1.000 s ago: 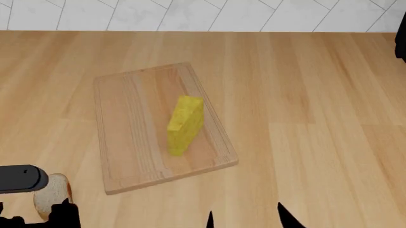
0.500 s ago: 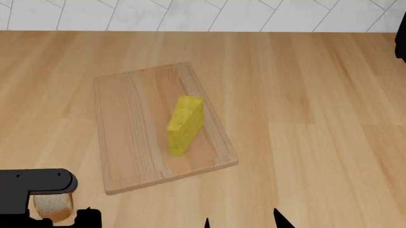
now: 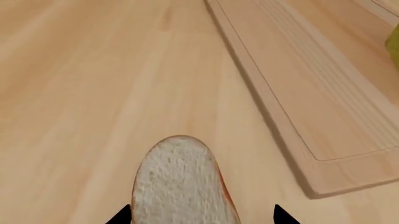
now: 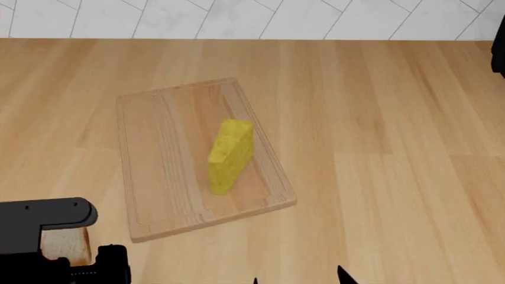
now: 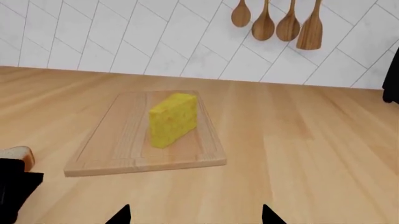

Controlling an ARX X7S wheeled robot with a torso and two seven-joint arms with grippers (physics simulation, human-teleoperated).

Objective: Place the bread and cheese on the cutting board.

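Observation:
The bread (image 3: pixel 181 182) lies on the wooden counter just off the near left corner of the cutting board (image 4: pixel 158 154). My left gripper (image 3: pixel 203 217) is open, its two fingertips on either side of the bread with a gap only on the right side. In the head view the bread (image 4: pixel 67 247) is partly hidden under the left gripper's black body. The yellow cheese (image 4: pixel 229 154) stands on its edge on the board's right half, and shows in the right wrist view (image 5: pixel 172 119) too. My right gripper (image 5: pixel 195 215) is open and empty over bare counter near the front edge.
The board's raised edge (image 3: pixel 281 135) runs close beside the bread. Wooden spoons (image 5: pixel 274 21) hang on the white tiled wall behind the counter. A dark object (image 4: pixel 499 59) sits at the far right edge.
My left gripper has moved right and forward over the bread, which now lies between its fingers and is more covered. The right fingertips have dropped slightly lower in view.

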